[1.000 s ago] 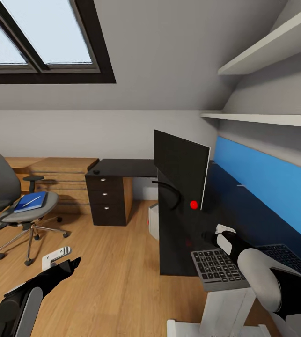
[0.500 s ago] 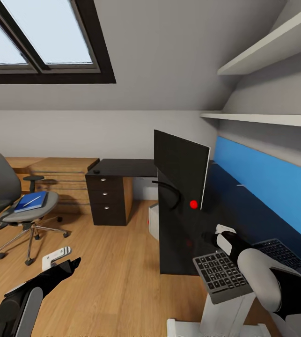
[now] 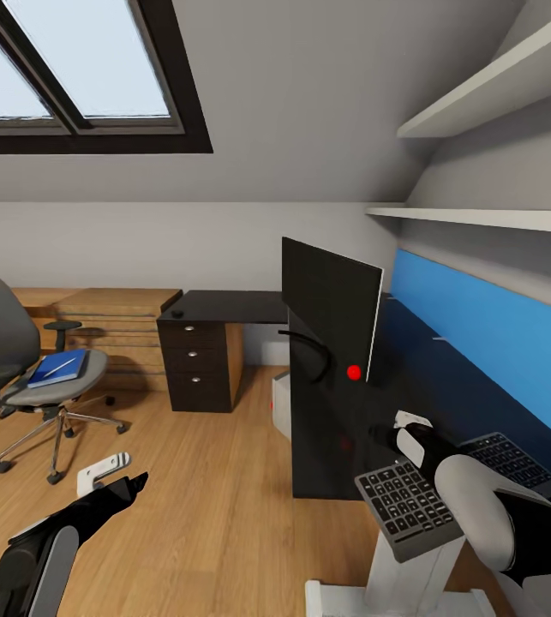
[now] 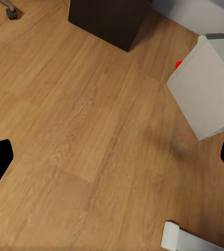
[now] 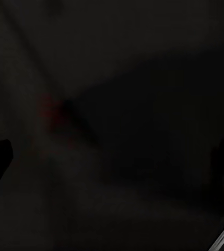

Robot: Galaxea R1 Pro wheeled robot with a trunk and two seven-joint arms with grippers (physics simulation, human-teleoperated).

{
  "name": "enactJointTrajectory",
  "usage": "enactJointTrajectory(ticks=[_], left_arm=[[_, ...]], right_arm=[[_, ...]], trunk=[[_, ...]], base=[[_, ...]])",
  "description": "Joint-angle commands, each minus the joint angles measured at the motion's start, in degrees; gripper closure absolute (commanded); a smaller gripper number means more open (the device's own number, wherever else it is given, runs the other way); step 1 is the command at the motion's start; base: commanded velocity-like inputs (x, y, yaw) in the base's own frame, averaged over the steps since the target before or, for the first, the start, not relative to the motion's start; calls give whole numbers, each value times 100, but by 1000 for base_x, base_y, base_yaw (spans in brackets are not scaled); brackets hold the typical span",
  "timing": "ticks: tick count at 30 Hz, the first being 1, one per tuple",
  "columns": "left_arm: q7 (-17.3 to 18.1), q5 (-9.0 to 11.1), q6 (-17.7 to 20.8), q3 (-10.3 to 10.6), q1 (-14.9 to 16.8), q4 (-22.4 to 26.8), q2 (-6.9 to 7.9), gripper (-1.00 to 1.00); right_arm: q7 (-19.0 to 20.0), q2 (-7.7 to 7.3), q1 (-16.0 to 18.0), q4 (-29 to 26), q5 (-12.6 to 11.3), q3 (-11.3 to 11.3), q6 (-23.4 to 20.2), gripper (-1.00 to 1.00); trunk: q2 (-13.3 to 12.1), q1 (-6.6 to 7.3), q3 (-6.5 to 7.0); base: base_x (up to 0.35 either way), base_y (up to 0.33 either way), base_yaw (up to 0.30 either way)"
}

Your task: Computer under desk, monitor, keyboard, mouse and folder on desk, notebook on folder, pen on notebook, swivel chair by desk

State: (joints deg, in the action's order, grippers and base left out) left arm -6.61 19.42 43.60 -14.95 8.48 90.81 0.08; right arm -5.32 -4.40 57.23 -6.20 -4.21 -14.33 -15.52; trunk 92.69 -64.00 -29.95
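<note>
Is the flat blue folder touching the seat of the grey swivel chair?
Touching. In the head view the blue folder lies flat on the grey swivel chair's seat, with no gap.

Skylight (image 3: 78, 68), 2 wall shelves (image 3: 489, 218), wood floor (image 3: 198, 514).

The slim silver-grey keyboard with dark keys (image 3: 446, 497) is crossed at its middle by the robot's white right forearm, hiding those keys. The pale silver-grey computer tower (image 3: 281, 403) sits mostly hidden behind the glossy black desk (image 3: 326, 437), at nine o'clock of it. The right wrist view is nearly black and blurred.
</note>
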Motion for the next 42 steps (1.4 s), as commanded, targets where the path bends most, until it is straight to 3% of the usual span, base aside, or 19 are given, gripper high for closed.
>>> enactJointTrajectory(ticks=[1, 42], left_arm=[[-51, 62, 26, 1, 4, 7, 1, -100], [-51, 62, 26, 1, 4, -55, 1, -100]], right_arm=[[-30, 1, -2, 83, -93, -61, -46, -100], [-13, 9, -2, 83, -89, -61, -57, -100]], trunk=[[2, 0, -8], [2, 0, -8]], base=[[0, 0, 0], [-28, 0, 0]])
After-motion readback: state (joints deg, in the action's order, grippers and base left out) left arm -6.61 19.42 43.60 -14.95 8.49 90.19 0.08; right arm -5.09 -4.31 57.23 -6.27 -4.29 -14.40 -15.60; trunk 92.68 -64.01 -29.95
